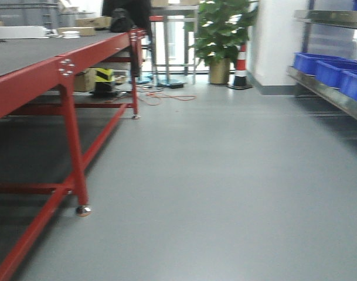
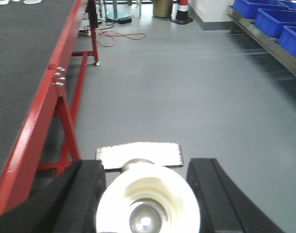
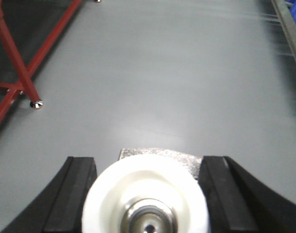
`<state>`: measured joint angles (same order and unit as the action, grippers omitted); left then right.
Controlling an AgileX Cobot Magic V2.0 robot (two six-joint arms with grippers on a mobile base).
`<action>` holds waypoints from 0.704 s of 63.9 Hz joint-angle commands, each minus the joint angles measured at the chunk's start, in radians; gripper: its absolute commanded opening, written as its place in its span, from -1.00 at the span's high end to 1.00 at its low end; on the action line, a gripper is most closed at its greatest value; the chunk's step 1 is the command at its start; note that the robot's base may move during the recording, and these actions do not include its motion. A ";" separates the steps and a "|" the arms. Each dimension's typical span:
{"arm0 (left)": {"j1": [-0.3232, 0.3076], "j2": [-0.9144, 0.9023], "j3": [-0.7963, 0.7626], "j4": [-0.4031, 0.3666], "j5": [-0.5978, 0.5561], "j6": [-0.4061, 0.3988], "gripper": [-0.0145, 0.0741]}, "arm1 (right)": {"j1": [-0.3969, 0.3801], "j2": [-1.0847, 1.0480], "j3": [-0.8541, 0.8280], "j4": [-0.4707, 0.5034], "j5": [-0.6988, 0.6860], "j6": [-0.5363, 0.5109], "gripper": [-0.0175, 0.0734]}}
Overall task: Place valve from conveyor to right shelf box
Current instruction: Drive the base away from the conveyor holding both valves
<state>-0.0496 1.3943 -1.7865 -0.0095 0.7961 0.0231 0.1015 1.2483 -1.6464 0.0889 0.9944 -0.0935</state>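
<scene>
The open grey floor (image 1: pixel 225 175) lies between the robot and the shelving, so the main risk is travel. The front view is smeared, which I judge to mean the base is rolling, and a jolt or hard turn could shake a load loose. The red-framed surface (image 1: pixel 26 82) runs close along the left, and a swing that way could clip its leg or edge. The right shelf (image 1: pixel 330 96) stands off to the right with its blue boxes (image 1: pixel 327 70) in a row. Stopping short or askew would put the drop on the steel rail or the floor. The left gripper (image 2: pixel 145 167) is closed around a valve (image 2: pixel 147 206), white cap toward the camera, and the right gripper (image 3: pixel 148 162) clamps a second valve (image 3: pixel 147 204) likewise. Each hold sits behind a wide smooth cap, so a slack grip could let either piece twist or slide out.
</scene>
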 commanded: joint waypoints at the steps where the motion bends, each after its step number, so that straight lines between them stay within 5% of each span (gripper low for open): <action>1: -0.005 -0.013 -0.012 -0.005 -0.056 -0.008 0.92 | 0.000 -0.012 -0.017 -0.005 -0.070 -0.001 0.95; 45: -0.005 -0.013 -0.012 -0.005 -0.056 -0.008 0.92 | 0.000 -0.012 -0.017 -0.005 -0.070 -0.001 0.95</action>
<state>-0.0496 1.3943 -1.7865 -0.0108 0.7961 0.0231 0.1015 1.2483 -1.6464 0.0889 0.9944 -0.0935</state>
